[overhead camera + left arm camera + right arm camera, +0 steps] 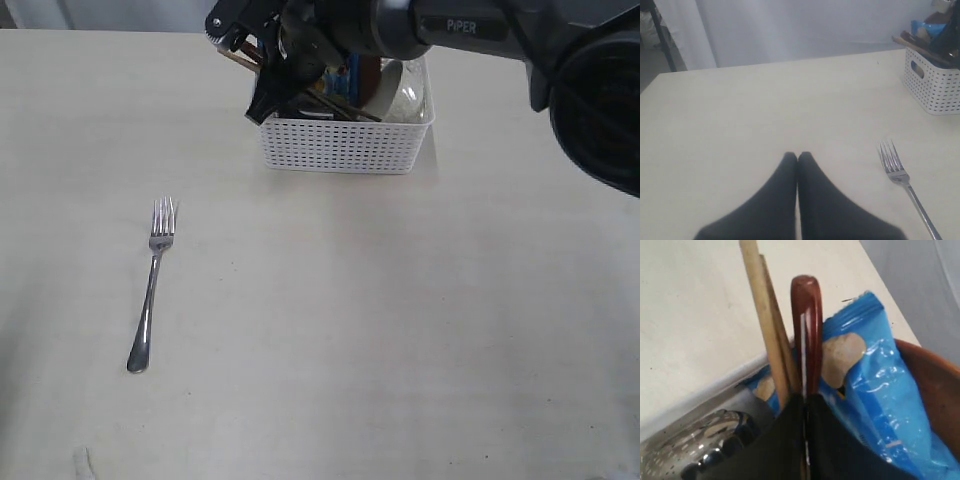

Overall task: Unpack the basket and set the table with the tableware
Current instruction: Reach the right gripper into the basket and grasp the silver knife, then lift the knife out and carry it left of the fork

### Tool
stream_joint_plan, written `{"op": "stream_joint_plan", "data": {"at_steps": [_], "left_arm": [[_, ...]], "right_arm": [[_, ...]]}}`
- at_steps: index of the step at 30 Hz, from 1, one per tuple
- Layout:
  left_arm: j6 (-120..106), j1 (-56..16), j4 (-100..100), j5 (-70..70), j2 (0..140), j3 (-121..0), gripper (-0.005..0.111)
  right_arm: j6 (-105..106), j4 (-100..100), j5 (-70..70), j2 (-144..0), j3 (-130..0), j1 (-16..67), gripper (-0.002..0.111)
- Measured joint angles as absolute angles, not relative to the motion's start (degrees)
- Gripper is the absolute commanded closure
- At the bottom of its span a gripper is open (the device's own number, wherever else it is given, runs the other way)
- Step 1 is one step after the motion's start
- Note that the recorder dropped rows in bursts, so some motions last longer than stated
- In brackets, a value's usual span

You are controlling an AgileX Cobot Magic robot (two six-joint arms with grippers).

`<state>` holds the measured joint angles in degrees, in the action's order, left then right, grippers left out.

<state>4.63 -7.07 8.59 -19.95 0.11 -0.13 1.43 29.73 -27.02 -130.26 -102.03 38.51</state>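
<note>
edges and room: found the basket set close to the far edge of the table, long perforated side facing the exterior view. logged broad bare tabletop in front of it and off to its right. spotted only 1 item out on the surface, the fork, well apart from the basket, nearer and to the left.

fork axis: ran near-to-far, tines toward the far edge, handle end toward the near edge and canted slightly left. lay flat.

right arm: reached in from the right, over the basket's left end. saw the right gripper down among the contents, fingers pressed together with barely a slit between, tips at the foot of the reddish-brown spoon handle. could not tell whether pinching that handle or anything else.

contents, right wrist view: noted 2 chopsticks touching each other, just beside the spoon, all 3 long axes roughly parallel. blue snack bag against the spoon; brown plate behind the bag; steel cup by the chopsticks' lower ends.

left gripper: fingers pressed together, nothing between, well above bare table, near the fork but apart.
</note>
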Motion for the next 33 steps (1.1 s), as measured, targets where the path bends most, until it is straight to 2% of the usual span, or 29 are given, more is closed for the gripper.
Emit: {"op": "stream_joint_plan", "data": {"at_steps": [25,33], "left_arm": [[4.63,-7.07,8.59,-19.95,0.11,-0.13,0.107],[4.63,-7.07,8.59,-19.95,0.11,-0.13,0.107]], "right_arm": [[0.89,26.76,-33.58,-113.27,-101.91,38.42,0.109],[0.73,13.90,-40.85,-108.77,-101.91,38.55,0.109]]}}
